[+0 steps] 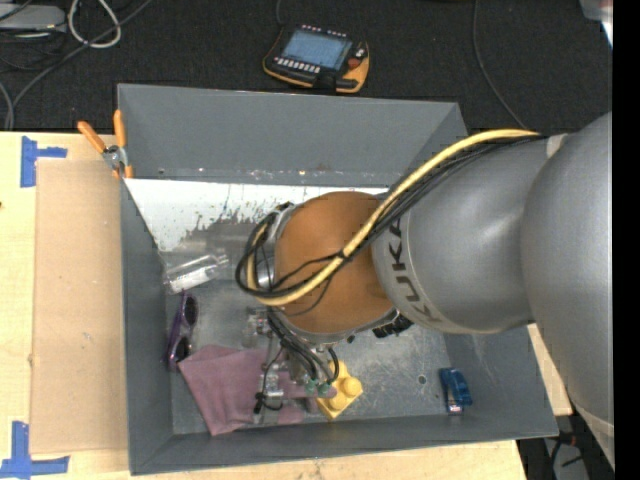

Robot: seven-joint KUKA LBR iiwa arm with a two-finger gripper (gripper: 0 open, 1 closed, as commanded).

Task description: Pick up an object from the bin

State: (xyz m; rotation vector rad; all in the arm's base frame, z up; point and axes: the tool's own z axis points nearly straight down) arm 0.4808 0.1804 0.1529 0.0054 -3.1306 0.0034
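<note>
Your end effector [272,393] low near front edge of bin [145,368], over mauve cloth [222,383], yellow piece [342,395] just beside, open or closed you cannot tell

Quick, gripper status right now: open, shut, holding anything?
Gripper: cannot be told. It is down at the edge of the pink cloth, with a yellow block close beside it.

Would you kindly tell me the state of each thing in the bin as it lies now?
Clear bottle: on its side, near the left wall.
Purple sunglasses: lying flat, below the bottle.
Mauve cloth: spread loosely, rumpled, on the floor.
Yellow piece: lying right of the cloth.
Blue piece: lying alone at the right.
Arm: reached down, its end at the cloth's right edge.
</note>
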